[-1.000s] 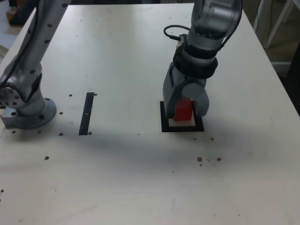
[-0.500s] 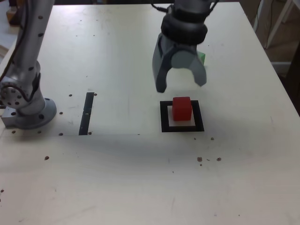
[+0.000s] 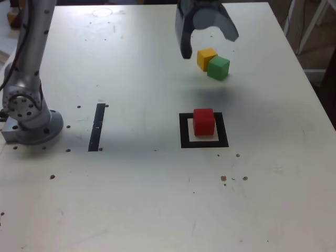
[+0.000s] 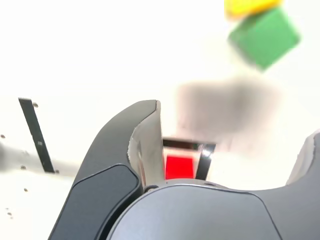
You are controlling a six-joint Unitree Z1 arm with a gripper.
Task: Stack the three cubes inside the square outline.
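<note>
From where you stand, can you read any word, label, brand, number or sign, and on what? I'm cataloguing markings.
None can be read: no lettering shows on the red cube, green cube, yellow cube or gripper.

From my remote station, the tabletop (image 3: 131,189) shows a bare stretch between the black strip (image 3: 97,127) and the square frame (image 3: 228,137), room for my open gripper (image 3: 211,48) to pass. Inside the frame, the red cube (image 3: 203,122) blocks the middle, with only a narrow pale margin around it in front. Beyond the frame, a bare band separates it from the yellow cube (image 3: 206,59) and the green cube (image 3: 218,68), which crowd each other and obstruct their facing sides. To the exterior view's right of the green cube, the surface lies free.
</note>
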